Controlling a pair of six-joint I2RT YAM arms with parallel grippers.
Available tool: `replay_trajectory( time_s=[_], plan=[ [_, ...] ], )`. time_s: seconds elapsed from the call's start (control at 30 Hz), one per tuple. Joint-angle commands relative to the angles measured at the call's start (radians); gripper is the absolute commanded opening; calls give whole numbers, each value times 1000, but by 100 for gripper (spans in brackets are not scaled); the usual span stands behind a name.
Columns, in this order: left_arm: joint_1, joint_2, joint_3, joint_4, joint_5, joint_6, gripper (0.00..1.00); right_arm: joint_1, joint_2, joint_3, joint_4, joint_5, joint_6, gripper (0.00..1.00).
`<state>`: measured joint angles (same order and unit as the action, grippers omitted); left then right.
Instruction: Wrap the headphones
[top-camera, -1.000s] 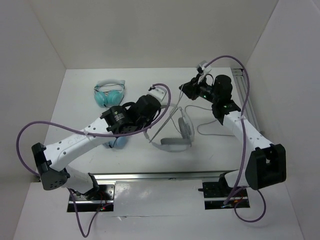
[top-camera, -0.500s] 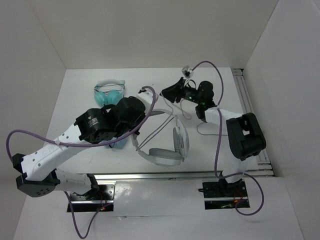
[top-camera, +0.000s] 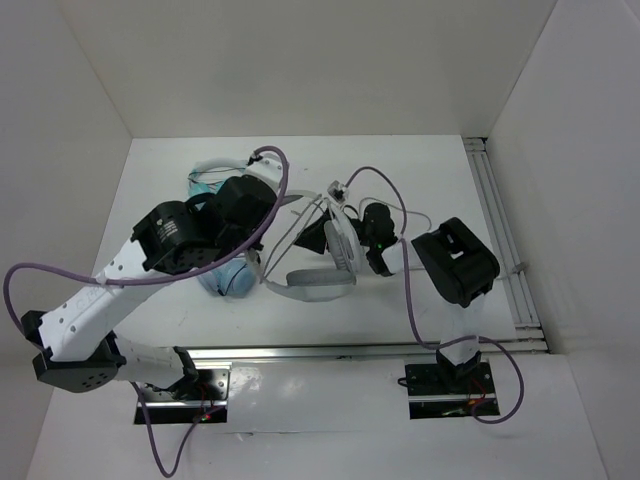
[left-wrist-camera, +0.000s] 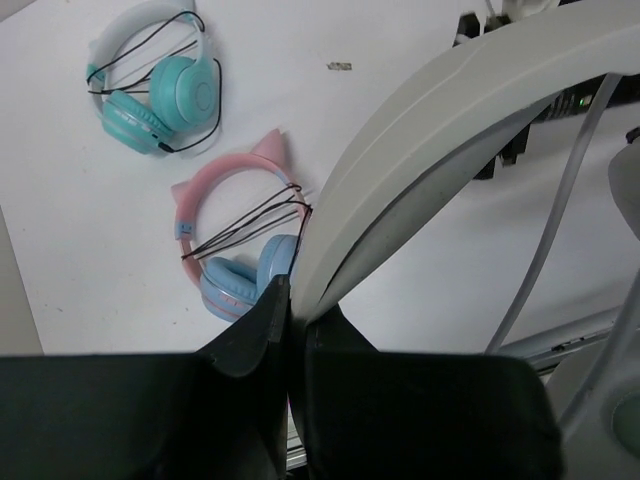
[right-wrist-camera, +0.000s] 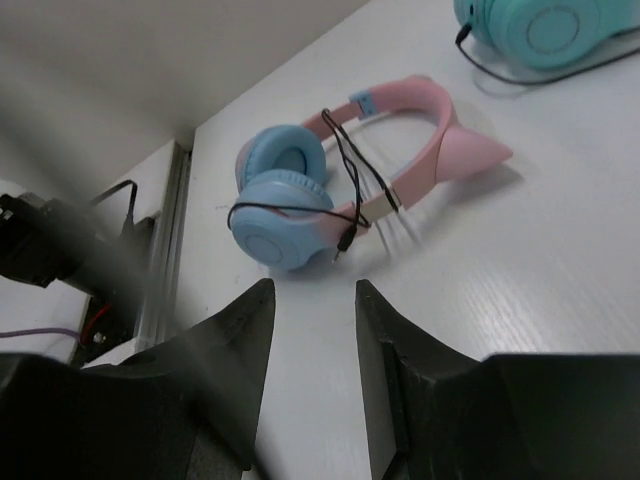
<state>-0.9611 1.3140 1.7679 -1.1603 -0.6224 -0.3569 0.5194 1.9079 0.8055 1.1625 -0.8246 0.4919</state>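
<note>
**Desk:** What has the left gripper got?

**Me:** It is clamped on the headphones. In its wrist view I see both fingers pressed together on the edge of the headband, close to its middle.

**Desk:** Where do the headphones sit?

**Me:** In the middle of the worktop, between the two grippers. From above, the headband curves along the near side and one ear cup stands towards the right gripper. The gripped part is up off the surface. I cannot tell whether the far end touches down.

**Desk:** And the cable?

**Me:** It is partly wound round the headphones. I see a pale strand running past the headband in the left wrist view, and thin lines crossing between the two grippers from above.

**Desk:** What about the right gripper?

**Me:** Its fingers stand apart with only bare worktop showing between them, so it holds nothing. From above it sits right beside the ear cup. I cannot tell whether they touch.

**Desk:** Anything else on there?

**Me:** The teal pair lies at the far left. The pink pair lies nearer, and from above it is partly hidden under the left arm. Each has a dark cord strung across its band, and both are well apart from the right gripper.
</note>
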Motion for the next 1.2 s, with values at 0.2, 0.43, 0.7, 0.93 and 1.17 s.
replay_trajectory(
  time_s=[0.2, 0.43, 0.7, 0.93, 1.17],
  plan=[
    [30, -6, 166, 5, -48, -59, 0, 16, 89, -45, 187, 39, 25, 42],
    [68, -25, 220, -4, -68, -50, 0, -25, 135, -66, 221, 82, 43, 0],
    [233, -71, 180, 187, -64, -137, 0, -4, 145, -135, 246, 148, 43, 0],
    [418, 30, 292, 329, 148, -261, 0, 68, 135, -147, 278, 139, 53, 0],
    [521, 247, 381, 386, 138, -304, 0, 151, 105, -179, 290, 141, 53, 0]
  ],
)
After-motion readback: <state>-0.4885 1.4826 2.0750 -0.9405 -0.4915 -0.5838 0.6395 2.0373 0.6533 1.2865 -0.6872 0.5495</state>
